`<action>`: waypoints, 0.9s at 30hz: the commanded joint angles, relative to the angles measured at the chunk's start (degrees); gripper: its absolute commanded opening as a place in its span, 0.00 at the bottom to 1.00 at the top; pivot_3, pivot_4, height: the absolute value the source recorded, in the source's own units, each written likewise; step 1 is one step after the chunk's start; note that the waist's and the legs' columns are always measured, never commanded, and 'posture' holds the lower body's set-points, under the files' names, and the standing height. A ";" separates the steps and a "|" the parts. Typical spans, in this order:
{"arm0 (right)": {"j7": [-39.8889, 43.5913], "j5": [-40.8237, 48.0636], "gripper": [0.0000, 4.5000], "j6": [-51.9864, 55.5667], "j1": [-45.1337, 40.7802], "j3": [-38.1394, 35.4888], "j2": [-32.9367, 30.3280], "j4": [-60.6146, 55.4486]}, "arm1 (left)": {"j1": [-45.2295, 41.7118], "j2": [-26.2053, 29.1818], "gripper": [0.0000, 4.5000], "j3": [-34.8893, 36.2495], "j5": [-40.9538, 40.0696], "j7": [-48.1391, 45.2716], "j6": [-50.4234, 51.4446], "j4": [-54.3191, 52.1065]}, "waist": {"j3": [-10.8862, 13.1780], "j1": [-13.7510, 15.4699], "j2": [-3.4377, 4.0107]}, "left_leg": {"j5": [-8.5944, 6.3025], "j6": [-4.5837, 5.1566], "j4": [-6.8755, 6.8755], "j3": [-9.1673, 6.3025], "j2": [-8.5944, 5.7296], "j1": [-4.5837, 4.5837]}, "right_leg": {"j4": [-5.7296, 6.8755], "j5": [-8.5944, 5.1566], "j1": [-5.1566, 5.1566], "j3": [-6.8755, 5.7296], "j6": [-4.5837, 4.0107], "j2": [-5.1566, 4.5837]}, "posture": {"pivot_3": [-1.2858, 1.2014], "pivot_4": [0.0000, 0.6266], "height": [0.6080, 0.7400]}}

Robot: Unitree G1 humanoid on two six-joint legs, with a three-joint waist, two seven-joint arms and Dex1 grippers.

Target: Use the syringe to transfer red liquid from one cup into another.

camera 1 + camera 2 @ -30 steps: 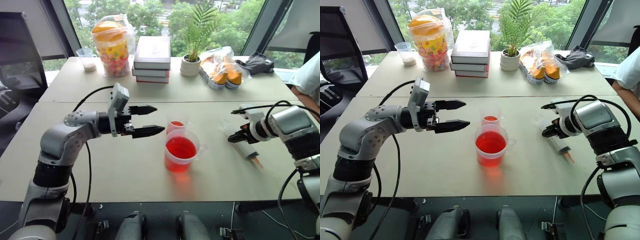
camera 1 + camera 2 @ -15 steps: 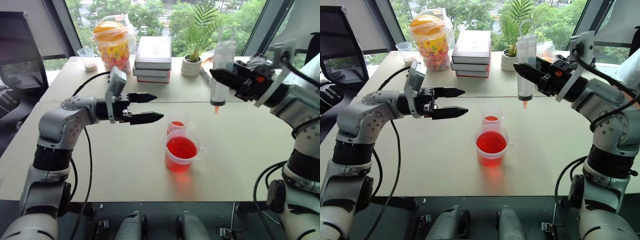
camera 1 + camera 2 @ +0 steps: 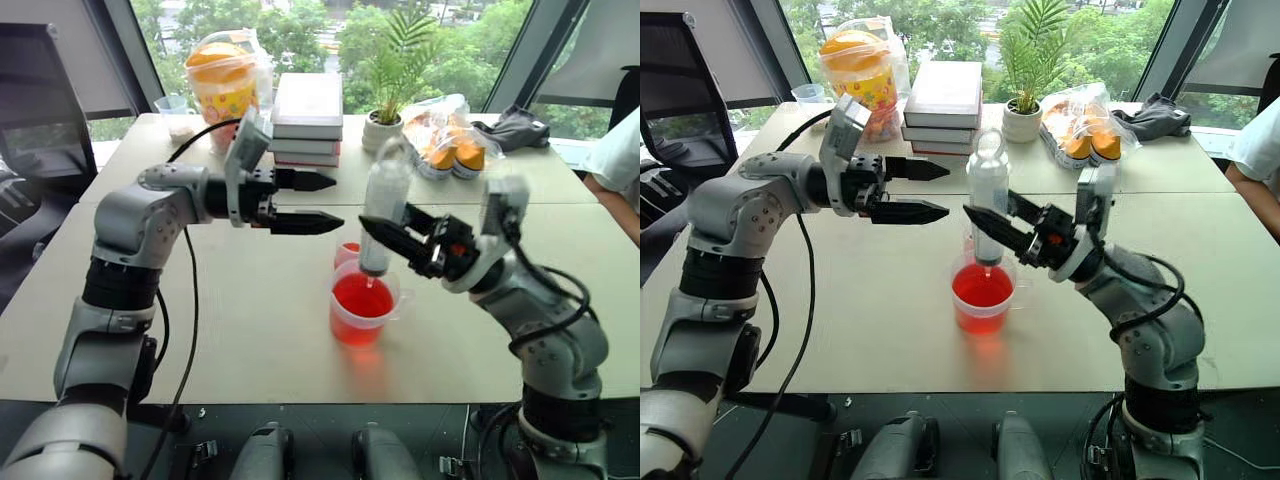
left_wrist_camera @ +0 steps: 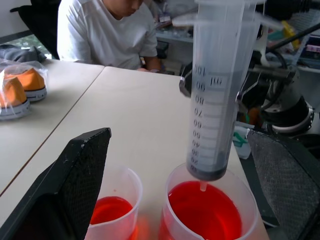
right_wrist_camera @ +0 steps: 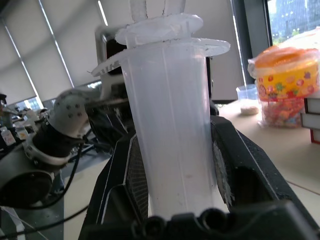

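One syringe [image 3: 381,215] is present. It stands upright above the wide cup [image 3: 363,301], its short tip pointing down just over the red liquid [image 3: 361,296]; whether the tip touches the surface cannot be told. The left wrist view shows the barrel's printed scale and the plunger seated low in the barrel.

The right gripper [image 3: 388,245] is clenched on the syringe, its two black fingers pressed against either side of the lower barrel. The right wrist view shows the barrel between those fingers [image 5: 127,185], with the flange above them.

Two cups hold red liquid. The wide cup stands near the middle of the table [image 3: 250,330]. The narrow cup [image 3: 347,252] stands just behind it, touching or nearly so, with a shallower red fill.

The left gripper [image 3: 318,203] is released: its two black fingers are spread wide, holding nothing. It hangs level above the table, pointing toward the syringe, up and to the left of both cups.

At the far side of the table stand one small clear cup with pale grains [image 3: 175,116], one bagged jar with an orange lid [image 3: 224,90], one stack of books [image 3: 305,118], one potted plant [image 3: 385,100] and one bag of orange-topped items [image 3: 443,135]. One dark cloth [image 3: 512,127] lies at the far right. One person in a white shirt [image 4: 107,32] sits at the table's right edge.
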 commanded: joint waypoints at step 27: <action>0.21 -7.68 0.31 -12.26 6.47 7.48 -0.94 2.22 | -4.29 -6.84 0.00 -0.97 -0.15 -0.82 1.11 0.51 | 0.00 -0.04 0.00 | 0.01 -0.01 0.03 -0.01 0.02 0.03 | 0.05 0.00 0.00 0.04 0.00 0.05 | 0.52 0.24 1.00</action>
